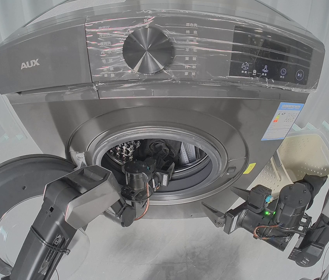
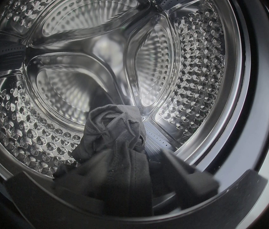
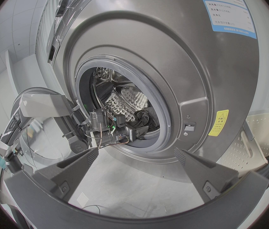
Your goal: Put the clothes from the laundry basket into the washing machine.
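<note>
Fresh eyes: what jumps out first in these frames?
The grey washer fills the scene, its door open on the left. The left gripper is at the mouth of the drum, open, with a dark cloth lying between its fingers. The right gripper hangs open and empty low on the right, beside the cream basket.

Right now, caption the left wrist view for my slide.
Open left gripper at the washing machine drum mouth, a crumpled dark grey garment bunched between its fingers.
</note>
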You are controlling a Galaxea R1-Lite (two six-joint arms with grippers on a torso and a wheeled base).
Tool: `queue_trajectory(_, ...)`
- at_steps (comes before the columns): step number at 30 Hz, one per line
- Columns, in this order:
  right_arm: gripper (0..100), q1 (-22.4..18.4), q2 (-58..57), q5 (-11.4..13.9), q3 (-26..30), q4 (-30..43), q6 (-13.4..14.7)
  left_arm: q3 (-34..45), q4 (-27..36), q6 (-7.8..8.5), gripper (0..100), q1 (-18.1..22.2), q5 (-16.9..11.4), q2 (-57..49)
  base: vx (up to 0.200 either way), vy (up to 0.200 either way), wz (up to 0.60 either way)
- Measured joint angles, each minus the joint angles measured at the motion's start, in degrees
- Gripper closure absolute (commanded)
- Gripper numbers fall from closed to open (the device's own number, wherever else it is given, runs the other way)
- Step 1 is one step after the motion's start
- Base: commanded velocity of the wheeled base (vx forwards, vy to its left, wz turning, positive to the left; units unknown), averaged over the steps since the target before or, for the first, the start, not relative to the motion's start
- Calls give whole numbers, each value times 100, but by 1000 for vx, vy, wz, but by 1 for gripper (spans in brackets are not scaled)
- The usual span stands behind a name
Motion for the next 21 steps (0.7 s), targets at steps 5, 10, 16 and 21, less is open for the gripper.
queue_trajectory(5, 0, -5, -9, 0, -6, 0, -2, -145, 38, 2, 100, 34, 2, 63, 0, 0, 0)
queue_trajectory(10, 0, -7, -28, 0, -11, 0, -2, -621, 100, -96, 100, 91, 26, 105, 0, 0, 0)
queue_trajectory(16, 0, -22, -78, 10, -15, -2, -2, -1549, 106, -280, 100, 155, 156, 171, 0, 0, 0)
queue_trajectory(21, 0, -40, -117, 13, -13, 0, -2, -2166, 148, -385, 100, 218, 272, 273, 0, 0, 0)
